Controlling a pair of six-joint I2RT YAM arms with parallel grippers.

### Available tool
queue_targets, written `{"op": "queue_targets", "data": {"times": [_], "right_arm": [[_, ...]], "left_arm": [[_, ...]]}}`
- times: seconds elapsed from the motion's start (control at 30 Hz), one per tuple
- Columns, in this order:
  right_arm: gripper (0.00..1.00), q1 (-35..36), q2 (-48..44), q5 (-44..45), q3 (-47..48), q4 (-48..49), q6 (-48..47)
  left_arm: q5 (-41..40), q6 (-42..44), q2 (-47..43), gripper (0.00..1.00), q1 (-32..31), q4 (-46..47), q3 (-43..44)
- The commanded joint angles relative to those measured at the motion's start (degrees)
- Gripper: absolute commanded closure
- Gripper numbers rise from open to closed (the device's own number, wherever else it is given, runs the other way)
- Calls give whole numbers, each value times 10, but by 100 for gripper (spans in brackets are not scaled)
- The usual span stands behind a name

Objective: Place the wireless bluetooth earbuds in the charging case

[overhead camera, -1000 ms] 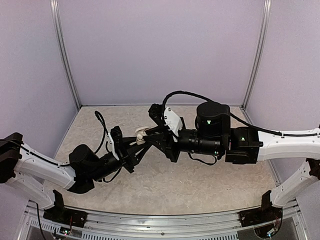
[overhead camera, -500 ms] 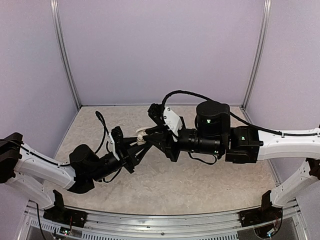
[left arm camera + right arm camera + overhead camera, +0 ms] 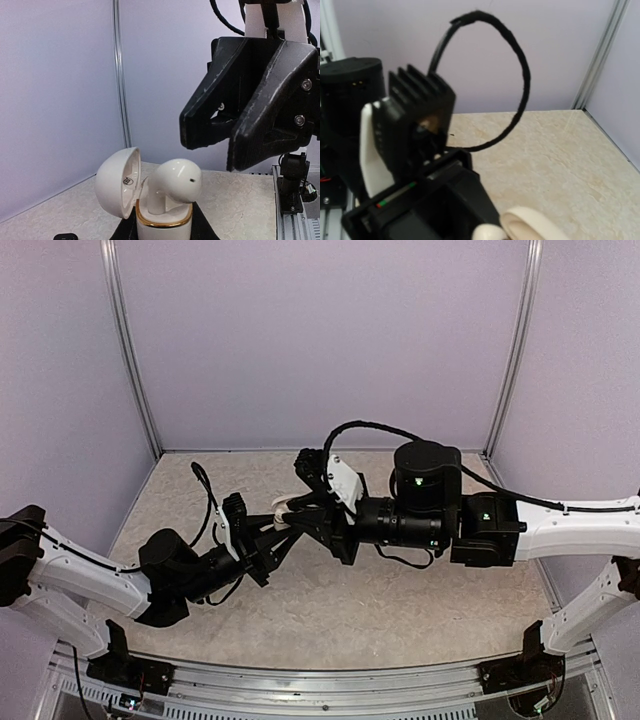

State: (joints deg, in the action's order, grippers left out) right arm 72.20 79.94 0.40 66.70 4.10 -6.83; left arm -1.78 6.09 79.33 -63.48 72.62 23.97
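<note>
**Lilac walls, speckled table: arms at a standstill, one earbud half in**

Pale lilac walls and a marbled table (image 3: 240, 200) frame a scene that has barely changed over the last second. From above, both arms hold the same meeting pose at mid-table, and the right arm has shifted by a hair at most.

The left gripper (image 3: 272, 528) is clamped on the white case (image 3: 164, 225) from below, holding it upright with its lid (image 3: 117, 182) swung open to the left. The right gripper (image 3: 207, 150) hangs just above and to the right of the case. Its jaws are a little apart, with nothing visible between them.

A white earbud (image 3: 175, 180) stands in the case with its stem down in a socket. Its head rides well above the gold-rimmed mouth and leans right. I judge it lodged but not seated, so the pause likely falls between release and a press or nudge to push it home. The lid could not shut as things stand.

Something small and black shows at the frame's bottom edge, and I cannot tell what it is.

The only writing is a small dark mark (image 3: 126, 180) inside the lid, too small to read. No other label or brand shows
</note>
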Motion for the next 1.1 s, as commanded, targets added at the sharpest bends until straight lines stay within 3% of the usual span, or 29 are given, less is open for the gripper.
{"op": "queue_targets", "data": {"times": [0.0,0.53,1.07], "right_arm": [[80,0,13,42,21,-12,1],[80,0,10,118,26,-30,12],[76,-2,-24,43,4,-5,-8]], "left_arm": [[3,9,-5,94,-5,5,20],[3,7,-5,94,-5,8,19],[4,4,-9,94,-6,9,12]]}}
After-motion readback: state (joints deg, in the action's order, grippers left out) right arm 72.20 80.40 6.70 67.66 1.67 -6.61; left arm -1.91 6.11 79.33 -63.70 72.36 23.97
